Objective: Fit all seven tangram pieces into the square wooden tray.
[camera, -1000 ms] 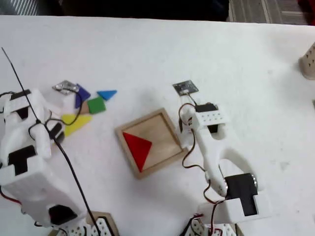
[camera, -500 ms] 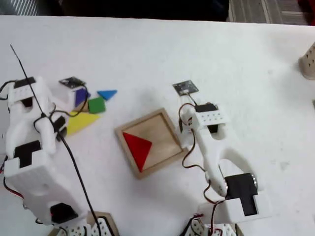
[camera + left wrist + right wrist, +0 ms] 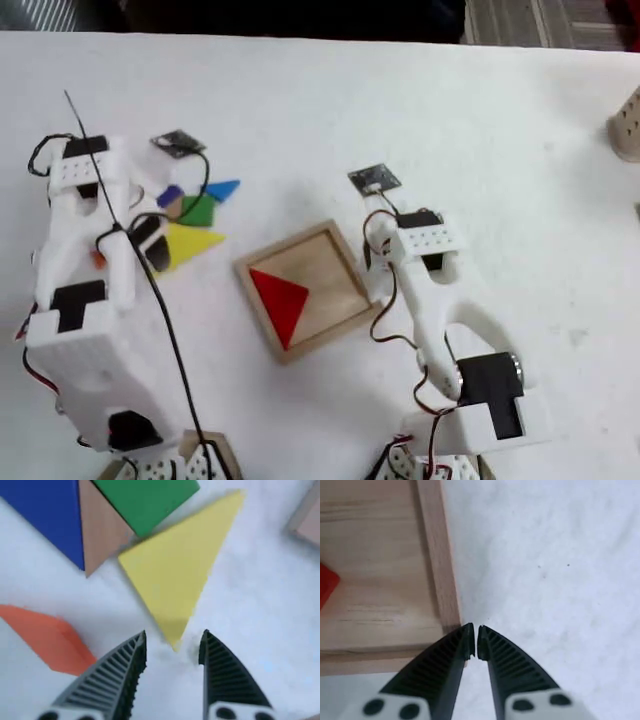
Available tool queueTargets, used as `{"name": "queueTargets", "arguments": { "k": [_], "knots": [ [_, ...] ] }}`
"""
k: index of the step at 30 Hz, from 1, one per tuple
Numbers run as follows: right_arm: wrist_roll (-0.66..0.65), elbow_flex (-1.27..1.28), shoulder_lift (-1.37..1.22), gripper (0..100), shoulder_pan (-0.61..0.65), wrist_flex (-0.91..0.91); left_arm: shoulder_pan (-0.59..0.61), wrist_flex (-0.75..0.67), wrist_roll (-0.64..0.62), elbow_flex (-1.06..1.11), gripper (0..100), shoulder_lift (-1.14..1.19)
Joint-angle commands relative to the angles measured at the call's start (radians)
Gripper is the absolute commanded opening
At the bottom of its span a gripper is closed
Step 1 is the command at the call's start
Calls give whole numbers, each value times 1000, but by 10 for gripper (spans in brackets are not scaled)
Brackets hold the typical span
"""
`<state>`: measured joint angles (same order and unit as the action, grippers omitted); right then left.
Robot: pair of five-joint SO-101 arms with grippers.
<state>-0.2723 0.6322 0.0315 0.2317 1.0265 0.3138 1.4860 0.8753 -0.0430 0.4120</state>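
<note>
While left gripper (image 3: 172, 636) gapes astride yellow triangle (image 3: 177, 575) tip, right gripper (image 3: 475, 641) closed at tray (image 3: 432, 555) corner, white table (image 3: 560, 555) beyond, orange piece (image 3: 45, 635) partly cut off

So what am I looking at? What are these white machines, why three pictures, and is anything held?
Two small white robot arms stand side by side at a table. The wide picture comes from a fixed camera looking down; the other two come from a camera on each arm's wrist, looking along its pincer, the end effector. On the table lies a square wooden tray with a red triangle inside. Near the left arm lie loose pieces: a yellow triangle, green piece, blue piece, tan triangle and orange piece. The left end effector is open, straddling the yellow triangle's corner. The right end effector is shut on nothing, beside the tray's corner.
</note>
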Motion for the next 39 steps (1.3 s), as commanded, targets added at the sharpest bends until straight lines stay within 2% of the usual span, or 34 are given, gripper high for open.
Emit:
{"name": "queueTargets", "arguments": {
  "k": [1, 4, 8, 17, 20, 24, 37, 39],
  "knots": [
    [-15, -5, 13, 19, -10, -12, -33, -87, -23, -3, 191, -5],
    [-15, -5, 10, 19, -7, -12, -44, -181, -46, 43, 199, -5],
    [-17, -5, 7, 19, -4, -12, -62, -276, -46, 103, 260, -5],
    [-17, -5, 7, 19, -5, -12, -64, -350, -52, 143, 263, -4],
    [-17, -5, 7, 19, -8, -12, -70, -410, -52, 175, 210, -4],
    [-17, -5, 8, 19, -8, -12, -87, -416, -52, 184, 122, -2],
    [-17, -5, 13, 19, -8, -12, -87, -399, -89, 204, 24, -15],
    [-17, -5, 15, 19, -10, -12, -87, -354, -91, 192, 23, -16]
  ]
}}
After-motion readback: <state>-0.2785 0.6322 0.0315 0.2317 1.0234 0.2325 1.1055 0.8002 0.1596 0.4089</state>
